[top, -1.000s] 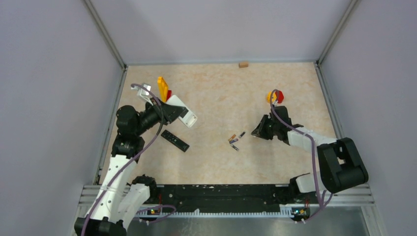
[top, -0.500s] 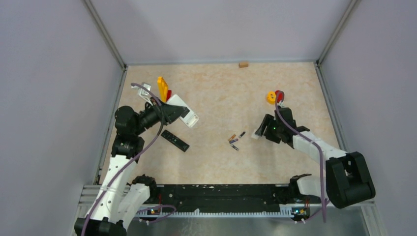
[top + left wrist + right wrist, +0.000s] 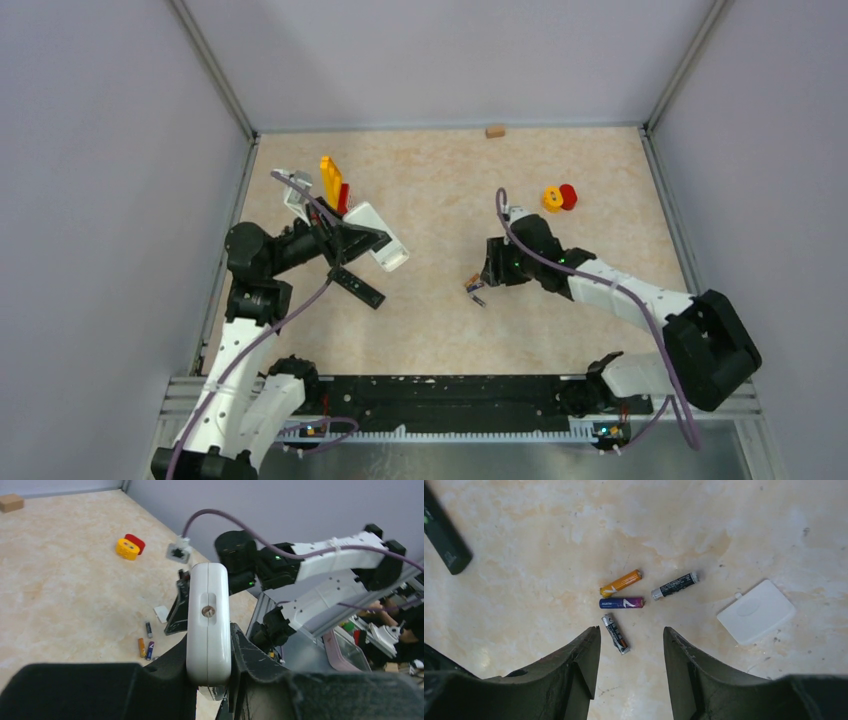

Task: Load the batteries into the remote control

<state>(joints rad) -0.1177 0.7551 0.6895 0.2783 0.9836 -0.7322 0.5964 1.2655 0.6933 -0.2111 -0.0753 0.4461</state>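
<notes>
Left hand (image 3: 209,655) clamps the white remote (image 3: 208,595), hiding its lower end; right hand (image 3: 630,635), half open, overhangs the batteries (image 3: 621,603).

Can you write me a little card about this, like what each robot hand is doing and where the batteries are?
left fingers: shut on the white remote, holding it up off the table
right fingers: open, hovering right above the batteries
batteries: four, loose on the table; one orange, one purple, two dark
white cover: flat on the table beside the batteries
black remote: on the table, apart from the batteries
loaded: not yet, all four lie on the table
</notes>
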